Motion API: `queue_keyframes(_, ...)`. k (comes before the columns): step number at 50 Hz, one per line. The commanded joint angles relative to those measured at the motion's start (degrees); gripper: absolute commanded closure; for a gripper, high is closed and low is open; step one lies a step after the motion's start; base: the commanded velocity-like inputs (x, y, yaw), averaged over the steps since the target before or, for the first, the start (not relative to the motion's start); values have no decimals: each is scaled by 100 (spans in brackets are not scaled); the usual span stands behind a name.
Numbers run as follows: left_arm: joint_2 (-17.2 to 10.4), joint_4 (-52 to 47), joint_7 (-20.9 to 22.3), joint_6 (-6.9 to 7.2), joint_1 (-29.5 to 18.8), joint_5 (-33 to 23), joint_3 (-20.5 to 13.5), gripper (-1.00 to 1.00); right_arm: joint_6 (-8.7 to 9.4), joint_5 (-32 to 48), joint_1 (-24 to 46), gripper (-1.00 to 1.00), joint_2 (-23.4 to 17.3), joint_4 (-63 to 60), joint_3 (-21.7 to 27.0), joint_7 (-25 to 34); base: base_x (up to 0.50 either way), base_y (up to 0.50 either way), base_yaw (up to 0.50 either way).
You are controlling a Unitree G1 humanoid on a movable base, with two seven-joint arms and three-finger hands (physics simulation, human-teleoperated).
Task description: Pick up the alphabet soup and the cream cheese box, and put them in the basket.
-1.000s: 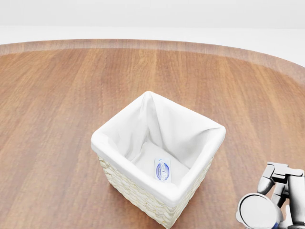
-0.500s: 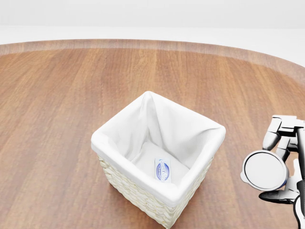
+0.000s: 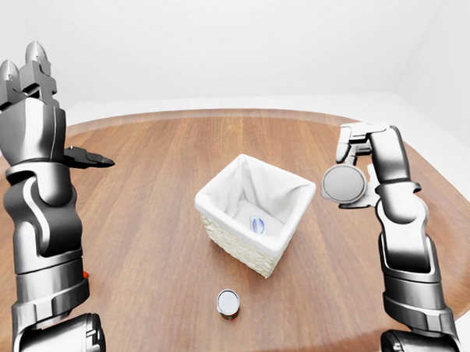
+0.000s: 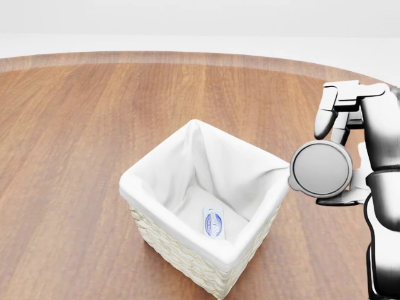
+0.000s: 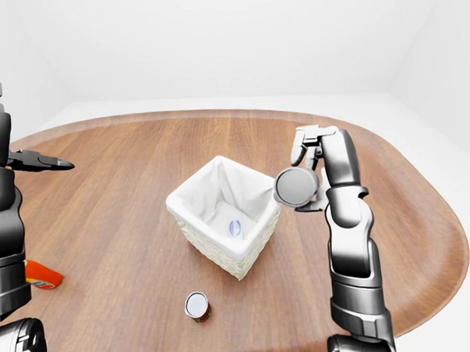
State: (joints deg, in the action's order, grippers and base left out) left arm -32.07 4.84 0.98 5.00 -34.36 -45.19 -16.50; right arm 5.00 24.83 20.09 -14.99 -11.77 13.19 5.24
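- Alphabet soup (image 4: 321, 169), a rigid metal can, hangs in the air just right of the basket (image 4: 156, 181) in the head view, its flat grey end facing the camera.
- It looks stiff and fairly heavy for its size, with smooth sides that could slip; a grasp round the cylinder wall seems soundest.
- Right hand (image 4: 340, 150) has its fingers closed round the can's body, holding it sideways above the table (image 4: 75, 137).
- Cream cheese box (image 4: 213, 222) lies flat on the basket's white lining.
- Left hand (image 3: 28, 72) is raised high at the left-eye view's left, fingers loose and holding nothing.
- A second small can (image 5: 197, 306) stands on the table below the basket in the right-eye view.
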Motion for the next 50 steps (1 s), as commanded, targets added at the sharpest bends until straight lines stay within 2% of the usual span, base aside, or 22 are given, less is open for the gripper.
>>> queue_keyframes(1,-2,-33,4,0,5,17,-10,-100,0,-313,628,100,110,423,-421,-180,0,0,0)
queue_keyframes(22,-2,-68,-20,0,43,55,-27,-100,0,-140,1609,100,564,1980,-991,-425,0,0,0)
queue_keyframes(50,-17,-32,-14,0,12,67,-24,-100,0,-579,2831,100,1049,4634,-1255,-630,0,0,0)
